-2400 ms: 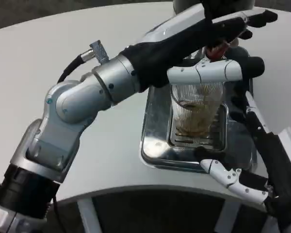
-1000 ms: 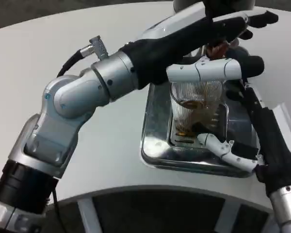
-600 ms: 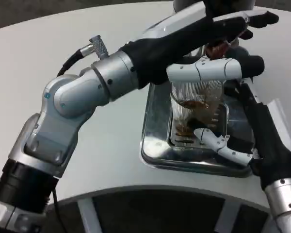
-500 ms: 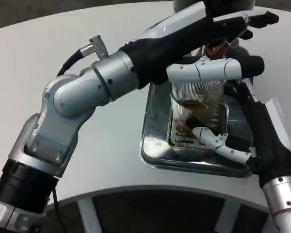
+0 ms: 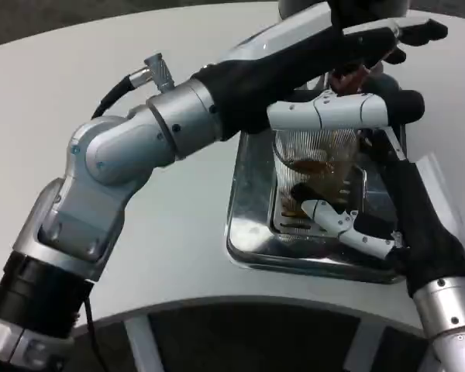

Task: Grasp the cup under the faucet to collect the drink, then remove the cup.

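Right hand (image 5: 356, 167) is seen at about 3 o'clock of the picture, open beside the clear ribbed cup (image 5: 314, 174): one white finger (image 5: 325, 114) of the left hand is seen across the cup's rim side at 12 o'clock of the cup, and a white finger (image 5: 337, 223) of the right hand is near its lower part at 6 o'clock, but the cup is not yet gripped. Brown drink is seen inside the cup, which stands upright on the slotted grate of the shiny metal drip tray (image 5: 248, 209). The tray is set on the white table (image 5: 101, 70), toward 2 o'clock of the picture. Left hand (image 5: 387, 39) is stretched out above the cup at about 1 o'clock, its dark fingers laid over the red-tipped faucet lever (image 5: 349, 76); whether the lever is clasped or only touched cannot be told. The left silver forearm (image 5: 139, 147) is drawn across the picture from 7 o'clock up to 1 o'clock
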`<state>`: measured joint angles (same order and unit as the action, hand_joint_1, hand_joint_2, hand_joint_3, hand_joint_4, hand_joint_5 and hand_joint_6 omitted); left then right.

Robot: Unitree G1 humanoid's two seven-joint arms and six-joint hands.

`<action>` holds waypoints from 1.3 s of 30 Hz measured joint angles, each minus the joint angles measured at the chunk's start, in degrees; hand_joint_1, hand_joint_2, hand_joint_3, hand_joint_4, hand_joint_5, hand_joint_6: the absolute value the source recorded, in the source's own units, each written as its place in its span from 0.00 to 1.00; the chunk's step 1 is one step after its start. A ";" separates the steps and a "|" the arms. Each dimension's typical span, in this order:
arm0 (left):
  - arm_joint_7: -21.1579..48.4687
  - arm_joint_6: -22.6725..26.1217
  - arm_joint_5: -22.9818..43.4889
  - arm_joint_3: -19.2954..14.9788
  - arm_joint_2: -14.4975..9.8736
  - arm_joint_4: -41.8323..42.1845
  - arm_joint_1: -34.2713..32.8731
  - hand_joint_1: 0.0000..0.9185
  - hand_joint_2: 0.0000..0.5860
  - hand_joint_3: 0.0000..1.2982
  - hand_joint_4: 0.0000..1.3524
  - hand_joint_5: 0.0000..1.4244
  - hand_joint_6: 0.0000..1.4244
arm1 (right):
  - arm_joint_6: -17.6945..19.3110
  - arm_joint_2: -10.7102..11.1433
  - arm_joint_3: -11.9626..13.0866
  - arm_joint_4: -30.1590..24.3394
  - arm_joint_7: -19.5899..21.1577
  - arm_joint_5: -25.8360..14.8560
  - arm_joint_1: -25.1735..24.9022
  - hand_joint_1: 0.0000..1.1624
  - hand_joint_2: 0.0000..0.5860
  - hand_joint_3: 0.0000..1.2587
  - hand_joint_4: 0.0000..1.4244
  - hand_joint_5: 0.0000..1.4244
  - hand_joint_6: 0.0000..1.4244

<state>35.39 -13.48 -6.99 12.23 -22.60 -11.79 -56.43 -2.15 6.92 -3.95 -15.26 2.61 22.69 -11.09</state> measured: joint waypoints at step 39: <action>0.95 1.04 0.04 -0.22 -0.89 1.08 -0.32 0.00 0.12 0.11 0.06 0.11 0.13 | -0.08 -1.77 -1.68 4.86 1.94 0.45 -4.15 0.63 0.40 0.01 0.05 0.10 0.09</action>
<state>36.34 -12.45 -6.96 12.01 -23.49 -10.71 -56.75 -2.23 5.14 -5.63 -10.40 4.55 23.14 -15.23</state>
